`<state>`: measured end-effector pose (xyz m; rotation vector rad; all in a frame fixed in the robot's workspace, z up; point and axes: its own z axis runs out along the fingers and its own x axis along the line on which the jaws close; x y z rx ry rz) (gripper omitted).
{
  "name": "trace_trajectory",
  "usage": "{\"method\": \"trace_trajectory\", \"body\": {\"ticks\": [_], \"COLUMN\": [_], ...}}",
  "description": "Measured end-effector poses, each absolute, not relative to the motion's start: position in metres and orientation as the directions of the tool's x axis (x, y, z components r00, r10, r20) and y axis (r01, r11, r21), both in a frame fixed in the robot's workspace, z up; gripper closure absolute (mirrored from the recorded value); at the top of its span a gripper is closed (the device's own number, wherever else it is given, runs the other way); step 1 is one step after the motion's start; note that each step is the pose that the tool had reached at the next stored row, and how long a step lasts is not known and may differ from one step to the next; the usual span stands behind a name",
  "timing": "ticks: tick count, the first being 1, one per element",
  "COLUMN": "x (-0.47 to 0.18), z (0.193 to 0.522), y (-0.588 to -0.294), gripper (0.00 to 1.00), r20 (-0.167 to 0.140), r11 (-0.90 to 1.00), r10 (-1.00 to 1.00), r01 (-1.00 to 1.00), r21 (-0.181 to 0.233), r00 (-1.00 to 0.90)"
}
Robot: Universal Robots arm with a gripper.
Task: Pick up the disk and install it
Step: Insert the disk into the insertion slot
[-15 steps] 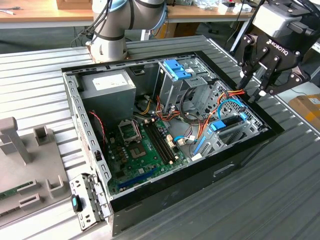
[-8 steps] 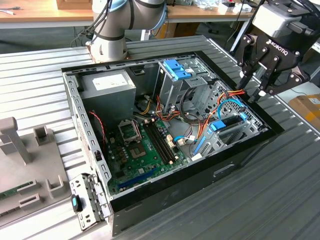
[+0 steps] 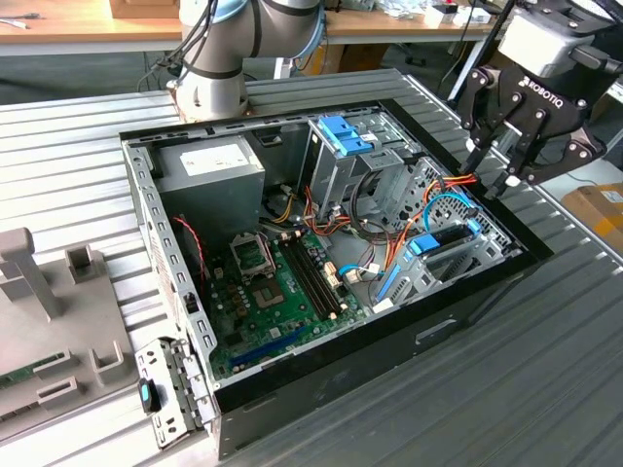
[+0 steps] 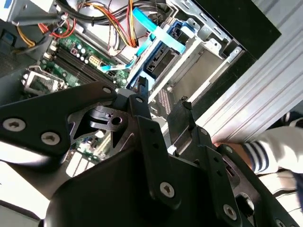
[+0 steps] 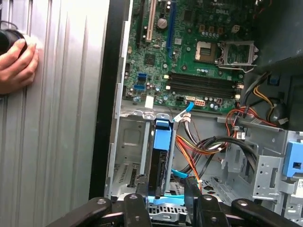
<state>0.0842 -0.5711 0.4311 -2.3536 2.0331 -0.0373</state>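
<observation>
1. The computer case (image 3: pixel 467 292) is a black, open-topped box lying on the ribbed metal desk (image 3: pixel 526 370), in the middle of the exterior view.
2. In its drive bay, at the corner towards the exterior view's right, the disk (image 3: pixel 438 238) stands on edge. In the first wrist view the disk (image 5: pixel 160 156) is a dark, flat slab with a bright blue plastic frame, set between bare sheet-metal walls.
3. The case floor carries a green motherboard (image 3: pixel 263 311) with long black memory slots (image 3: pixel 311 277) and a square silver processor socket (image 3: pixel 250 255).
4. A grey power supply (image 3: pixel 209 165) with a white sticker fills the case's far corner. Beside it stands a perforated metal cage (image 3: pixel 341 185) topped by a blue latch (image 3: pixel 346 136).
5. Orange, red and yellow cables (image 5: pixel 199 146) loop between the bay and the board.
6. The black pincer (image 3: pixel 492 175) hangs at the upper right of the exterior view, above the bay and clear of the disk. Its jaws are apart and hold nothing.
7. In both wrist views the pincer (image 5: pixel 165 189) (image 4: pixel 163 94) lines up with the disk (image 4: pixel 158 64) below it.
8. A person's hand (image 5: pixel 16 61) rests on the desk beside the case, and a striped sleeve (image 4: pixel 265 151) shows in the second wrist view.
</observation>
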Motion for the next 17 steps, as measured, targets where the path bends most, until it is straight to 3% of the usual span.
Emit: {"method": "trace_trajectory", "body": {"ticks": [3, 17], "x": [0.086, 0.111], "z": [0.431, 0.429], "y": [-0.571, -0.558], "gripper": [0.56, 0.56], "r20": [-0.002, -0.005], "r11": [-0.258, -0.341], "r10": [-0.966, -0.94], "r01": [-0.965, -0.94], "r21": [-0.039, -0.031], "r00": [0.258, 0.341]}}
